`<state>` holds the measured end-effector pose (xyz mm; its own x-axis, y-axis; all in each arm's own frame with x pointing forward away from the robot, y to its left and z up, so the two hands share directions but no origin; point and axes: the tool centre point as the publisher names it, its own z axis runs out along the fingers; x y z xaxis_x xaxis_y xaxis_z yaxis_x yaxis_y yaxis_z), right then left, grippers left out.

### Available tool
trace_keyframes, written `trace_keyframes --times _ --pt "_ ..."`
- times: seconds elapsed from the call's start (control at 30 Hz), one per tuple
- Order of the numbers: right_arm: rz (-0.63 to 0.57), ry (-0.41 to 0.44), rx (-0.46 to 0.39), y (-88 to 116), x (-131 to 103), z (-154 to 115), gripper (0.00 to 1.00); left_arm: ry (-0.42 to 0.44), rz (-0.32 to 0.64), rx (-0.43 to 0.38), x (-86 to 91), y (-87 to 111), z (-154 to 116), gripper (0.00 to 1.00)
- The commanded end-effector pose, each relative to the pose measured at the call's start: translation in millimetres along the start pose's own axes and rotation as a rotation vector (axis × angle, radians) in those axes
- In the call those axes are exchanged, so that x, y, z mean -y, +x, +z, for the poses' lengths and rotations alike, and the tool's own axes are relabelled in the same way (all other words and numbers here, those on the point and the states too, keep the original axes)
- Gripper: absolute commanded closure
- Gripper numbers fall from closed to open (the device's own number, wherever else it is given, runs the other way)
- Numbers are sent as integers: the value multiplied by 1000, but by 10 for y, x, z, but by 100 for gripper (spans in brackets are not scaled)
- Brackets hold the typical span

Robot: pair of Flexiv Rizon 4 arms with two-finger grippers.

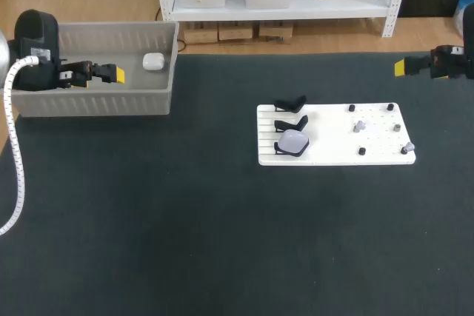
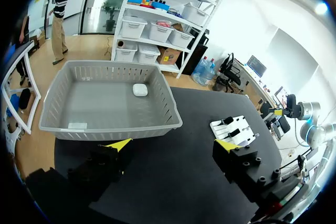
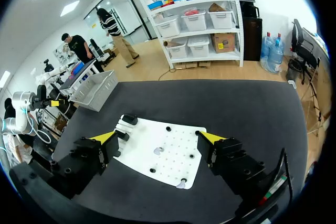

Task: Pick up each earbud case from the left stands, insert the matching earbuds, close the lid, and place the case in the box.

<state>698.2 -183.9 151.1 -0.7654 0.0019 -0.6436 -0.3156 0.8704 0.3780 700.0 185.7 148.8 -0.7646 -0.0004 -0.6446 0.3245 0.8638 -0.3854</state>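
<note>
Hanging at the table's far left, the left gripper (image 1: 115,74) overlaps the inside of the grey box (image 1: 96,101) in the head view. In its own wrist view the left gripper (image 2: 173,145) has its yellow-tipped fingers spread wide with nothing between them, and the box (image 2: 110,128) lies just ahead. One white earbud case (image 1: 152,61) rests on the box floor near the far right corner, well apart from the gripper; the wrist view shows the same case (image 2: 139,89).

The right gripper (image 1: 400,67) hangs at the table's far right edge, well apart from the white board (image 1: 333,155). Its wrist view shows the right gripper (image 3: 158,137) spread wide and holding nothing, with the board (image 3: 173,169) below and ahead of it.

The board lies on the dark table mat (image 1: 185,220), right of the middle. Three black stands (image 1: 290,103) line its left side. The nearest stand carries a second, pale earbud case (image 1: 292,143), lying tilted. Small grey earbuds (image 1: 359,126) and black pegs (image 1: 352,108) are scattered over the board's right part.
</note>
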Motion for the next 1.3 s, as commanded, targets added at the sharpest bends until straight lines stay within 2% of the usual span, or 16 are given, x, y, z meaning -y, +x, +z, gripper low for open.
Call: trace_keyframes --times 0.03,0.8,0.93,1.1,1.23,1.3 --pt "-1 -5 -1 -2 11 5 0 -7 -2 -5 15 -10 -3 0" --pt "-1 -5 -1 -2 11 5 0 -7 -2 -5 15 -10 -3 0" --pt "-1 -5 -1 -2 11 5 0 140 119 74 134 -44 -59 0" --pt "-1 -5 -1 -2 11 5 0 356 357 138 320 -54 -112 0" --pt "-1 -5 -1 -2 11 5 0 464 484 122 446 -60 -76 0" --pt "-1 -5 -1 -2 11 5 0 488 558 109 528 -48 -37 0"
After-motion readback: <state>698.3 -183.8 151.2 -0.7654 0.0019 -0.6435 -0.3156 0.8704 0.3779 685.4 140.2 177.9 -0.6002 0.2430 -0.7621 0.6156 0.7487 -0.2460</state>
